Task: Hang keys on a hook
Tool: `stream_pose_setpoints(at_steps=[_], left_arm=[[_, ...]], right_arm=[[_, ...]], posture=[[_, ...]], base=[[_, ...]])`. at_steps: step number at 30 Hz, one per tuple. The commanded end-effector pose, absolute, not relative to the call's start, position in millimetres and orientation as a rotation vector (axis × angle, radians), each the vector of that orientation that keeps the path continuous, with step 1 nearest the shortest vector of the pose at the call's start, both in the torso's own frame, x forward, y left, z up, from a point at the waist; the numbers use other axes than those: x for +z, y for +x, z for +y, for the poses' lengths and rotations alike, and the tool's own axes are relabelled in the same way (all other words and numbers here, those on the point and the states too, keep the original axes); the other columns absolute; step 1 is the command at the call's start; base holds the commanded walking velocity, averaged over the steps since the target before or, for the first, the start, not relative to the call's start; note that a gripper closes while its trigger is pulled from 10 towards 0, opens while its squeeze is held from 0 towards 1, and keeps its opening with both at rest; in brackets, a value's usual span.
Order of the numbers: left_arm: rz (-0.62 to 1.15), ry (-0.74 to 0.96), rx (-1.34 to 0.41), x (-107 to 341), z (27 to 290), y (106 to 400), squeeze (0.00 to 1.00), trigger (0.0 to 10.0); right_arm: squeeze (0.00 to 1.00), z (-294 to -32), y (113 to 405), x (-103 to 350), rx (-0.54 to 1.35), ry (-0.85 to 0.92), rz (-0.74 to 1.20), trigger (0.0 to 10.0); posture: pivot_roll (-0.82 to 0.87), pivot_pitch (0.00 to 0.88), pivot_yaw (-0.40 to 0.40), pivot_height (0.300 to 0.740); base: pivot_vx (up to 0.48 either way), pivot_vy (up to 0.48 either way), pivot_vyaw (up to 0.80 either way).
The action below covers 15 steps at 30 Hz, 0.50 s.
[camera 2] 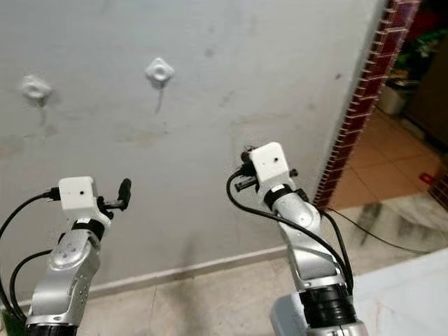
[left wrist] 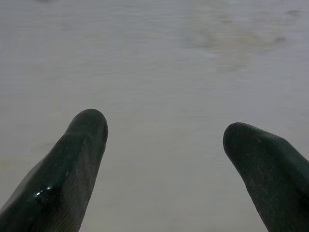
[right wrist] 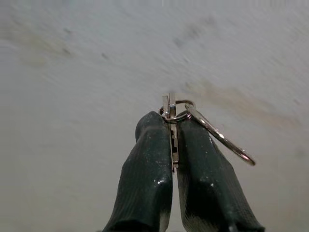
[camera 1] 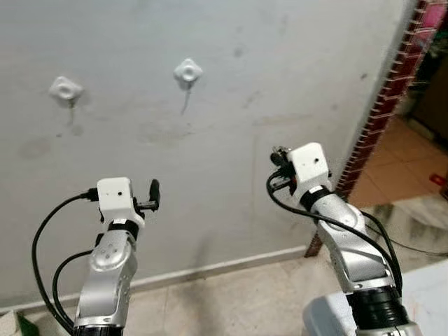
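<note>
Two white stick-on hooks sit high on the grey wall: one hook (camera 1: pixel 188 71) near the middle and another hook (camera 1: pixel 66 89) further left. My right gripper (right wrist: pixel 172 121) is shut on the keys (right wrist: pixel 170 126), pinching a flat key between its fingers, and a metal ring (right wrist: pixel 219 135) sticks out to one side. The right arm (camera 1: pixel 308 168) is raised before the wall, below and to the right of the middle hook. My left gripper (left wrist: pixel 164 133) is open and faces bare wall; its arm (camera 1: pixel 119 199) is held up lower left.
A red brick wall edge (camera 1: pixel 381 105) runs down on the right, with a doorway to a tiled floor (camera 1: pixel 406 161) beyond it. A white skirting board (camera 1: pixel 217 269) lines the foot of the wall. Black cables (camera 1: pixel 49 238) loop off both arms.
</note>
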<state>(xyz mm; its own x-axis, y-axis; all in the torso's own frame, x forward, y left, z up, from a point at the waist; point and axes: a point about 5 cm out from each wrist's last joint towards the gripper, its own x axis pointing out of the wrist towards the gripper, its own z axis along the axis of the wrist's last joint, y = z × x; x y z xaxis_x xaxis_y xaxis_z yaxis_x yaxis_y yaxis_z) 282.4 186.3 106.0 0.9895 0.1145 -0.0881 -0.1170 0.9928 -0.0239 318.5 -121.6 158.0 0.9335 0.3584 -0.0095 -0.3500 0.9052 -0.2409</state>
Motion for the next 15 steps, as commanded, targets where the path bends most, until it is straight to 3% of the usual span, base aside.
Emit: stream_pose_setpoints(at_steps=[1, 11, 15], left_arm=[[0.084, -0.016, 0.122, 108.3, 187.1, 283.7, 0.0, 10.0], [0.096, -0.032, 0.128, 107.1, 187.2, 283.0, 0.0, 10.0], [0.097, -0.033, 0.125, 107.3, 186.9, 283.7, 0.0, 10.0]], right_arm=[[0.0, -118.9, 318.3, 163.9, 0.379, -0.241, -0.062, 10.0], [0.0, -119.3, 318.2, 162.7, 0.378, -0.238, -0.056, 10.0], [0.0, -119.1, 318.5, 162.6, 0.377, -0.237, -0.055, 10.0]], posture=[[0.0, 0.007, 0.062, 0.74], [0.0, 0.007, 0.064, 0.74], [0.0, 0.005, 0.066, 0.74]], base=[[0.0, 0.0, 0.0], [0.0, 0.0, 0.0], [0.0, 0.432, 0.0]])
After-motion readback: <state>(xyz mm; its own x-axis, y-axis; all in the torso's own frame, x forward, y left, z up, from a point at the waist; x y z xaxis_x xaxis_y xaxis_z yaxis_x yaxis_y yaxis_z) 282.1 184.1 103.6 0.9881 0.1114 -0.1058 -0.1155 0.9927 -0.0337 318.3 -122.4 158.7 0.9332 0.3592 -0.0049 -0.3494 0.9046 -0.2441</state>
